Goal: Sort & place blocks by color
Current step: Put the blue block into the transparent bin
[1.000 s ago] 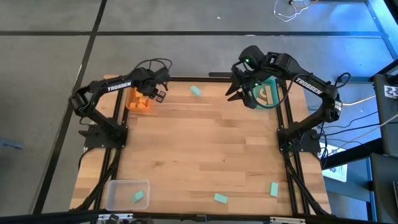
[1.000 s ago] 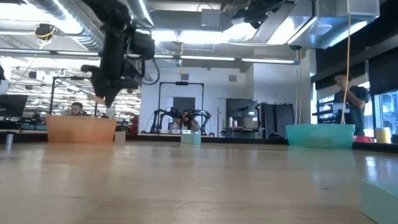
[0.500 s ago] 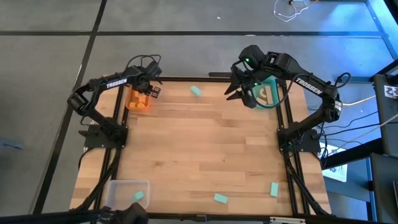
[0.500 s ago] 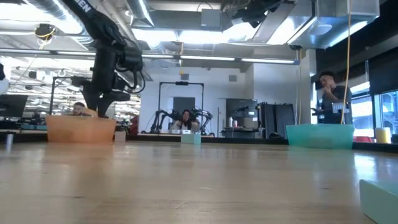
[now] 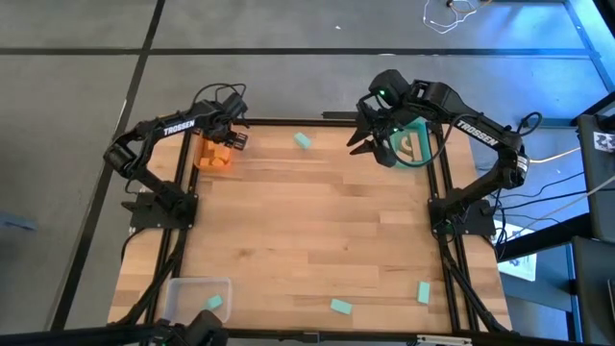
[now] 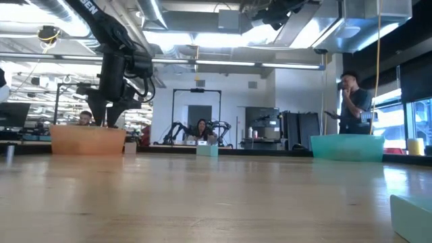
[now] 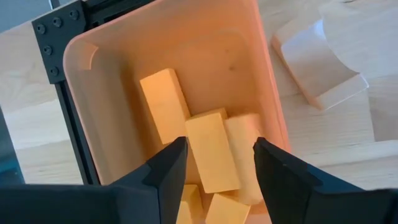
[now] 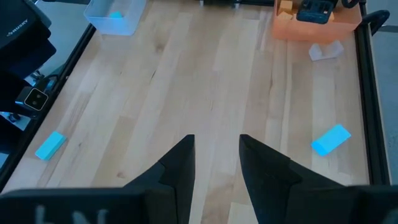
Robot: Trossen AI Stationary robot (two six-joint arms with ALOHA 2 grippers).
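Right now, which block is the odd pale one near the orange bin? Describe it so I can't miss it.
Find the orange plastic bin at the table's far left corner, under the left gripper. Just outside its wall, on the bare wood, lies the pale natural-wood block. Unlike the orange blocks inside the bin, it is unpainted, with a curved scooped face.

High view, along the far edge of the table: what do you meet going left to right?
Orange bin with the left gripper over it → lone teal block on bare wood → right gripper, empty → teal bin.
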